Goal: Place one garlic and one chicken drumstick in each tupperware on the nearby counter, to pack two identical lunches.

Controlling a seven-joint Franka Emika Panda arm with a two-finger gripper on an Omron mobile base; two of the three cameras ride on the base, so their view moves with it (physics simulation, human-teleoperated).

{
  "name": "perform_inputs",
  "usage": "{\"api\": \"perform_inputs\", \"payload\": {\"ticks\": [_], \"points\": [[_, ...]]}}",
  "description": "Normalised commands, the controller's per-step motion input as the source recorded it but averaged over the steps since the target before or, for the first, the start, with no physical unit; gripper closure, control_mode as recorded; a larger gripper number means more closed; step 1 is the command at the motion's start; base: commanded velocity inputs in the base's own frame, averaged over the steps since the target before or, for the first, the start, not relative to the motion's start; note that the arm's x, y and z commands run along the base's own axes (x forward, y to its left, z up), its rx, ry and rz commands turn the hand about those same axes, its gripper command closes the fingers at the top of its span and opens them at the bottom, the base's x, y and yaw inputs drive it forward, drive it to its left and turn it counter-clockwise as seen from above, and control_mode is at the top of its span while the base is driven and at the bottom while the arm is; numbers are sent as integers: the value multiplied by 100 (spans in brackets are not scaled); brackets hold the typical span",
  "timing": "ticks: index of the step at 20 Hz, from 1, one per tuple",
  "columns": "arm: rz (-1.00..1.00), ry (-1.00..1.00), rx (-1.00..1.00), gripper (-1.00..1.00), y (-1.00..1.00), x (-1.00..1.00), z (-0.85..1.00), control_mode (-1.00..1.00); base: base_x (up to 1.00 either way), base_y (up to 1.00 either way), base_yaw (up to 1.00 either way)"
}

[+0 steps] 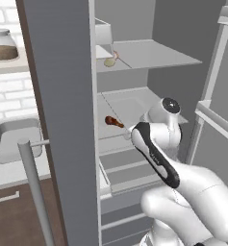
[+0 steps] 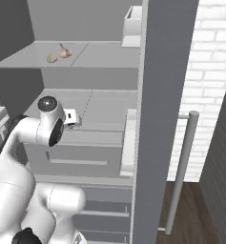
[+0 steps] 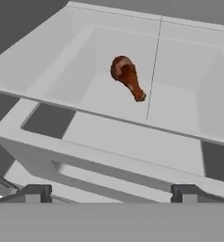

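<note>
on the middle fridge shelf (image 3: 108,137), the chicken drumstick (image 3: 127,81) lies alone, its rounded meaty end toward eleven o'clock and its thin bone end toward five o'clock in the hand view. the gripper (image 3: 108,193) hangs short of the shelf's front lip with its jaws spread wide and nothing between them; the drumstick sits well apart from the fingertips (image 3: 34,193), up at about twelve o'clock from them.

in the left base view the same drumstick (image 1: 113,121) rests near the shelf's left side, at about nine o'clock from the arm's wrist. on the shelf above, one garlic (image 1: 109,62) lies beside a pinkish item i cannot identify. a tupperware (image 1: 17,139) waits on the counter (image 1: 9,178) past the open fridge door (image 1: 62,120), at nine o'clock from the shelves.

the step in hand looks like the reach for the drumstick. to do it well, i judge the hand should clear the front lip, then turn so the jaws straddle the thick meaty end across its width rather than the tapering bone, and come down low enough that the pads close on the bulge, not over it.
</note>
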Motion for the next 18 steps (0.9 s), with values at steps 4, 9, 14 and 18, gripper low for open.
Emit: {"api": "perform_inputs", "payload": {"ticks": [4,9,14,18], "points": [[3,7,0,-100,23,100,-6,-100,0,0,0],[4,5,0,-100,25,98,-17,-100,0,0,0],[6,1,0,-100,4,74,-27,-100,0,0,0],[7,1,0,-100,3,74,-34,-100,0,0,0]]}}
